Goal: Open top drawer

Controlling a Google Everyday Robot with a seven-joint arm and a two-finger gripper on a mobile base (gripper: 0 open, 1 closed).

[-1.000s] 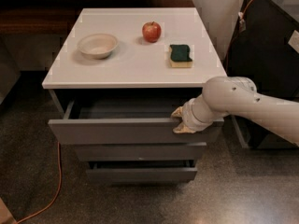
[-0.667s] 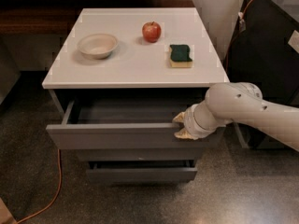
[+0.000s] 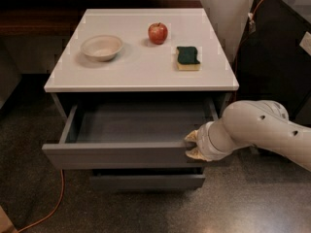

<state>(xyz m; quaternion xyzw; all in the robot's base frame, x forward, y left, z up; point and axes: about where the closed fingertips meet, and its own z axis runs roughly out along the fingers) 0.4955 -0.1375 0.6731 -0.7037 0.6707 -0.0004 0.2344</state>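
Note:
The top drawer (image 3: 116,155) is a wide matte grey drawer with a flat front. It stands pulled well out from under the white cabinet top (image 3: 141,76), and its grey box interior shows empty. My gripper (image 3: 191,144) is at the right end of the drawer front, at its top edge, with pale fingertips (image 3: 190,136) over the rim. The white arm reaches in from the right.
On the cabinet top stand a cream bowl (image 3: 101,47), a red apple (image 3: 158,33) and a green-and-yellow sponge (image 3: 188,58). A lower grey drawer front (image 3: 146,181) shows below. An orange cable (image 3: 48,212) lies on the floor at left. A dark unit (image 3: 282,57) stands at right.
The top drawer has slid further out toward the camera, with my gripper moving back with its right end. More of the grey interior shows now.

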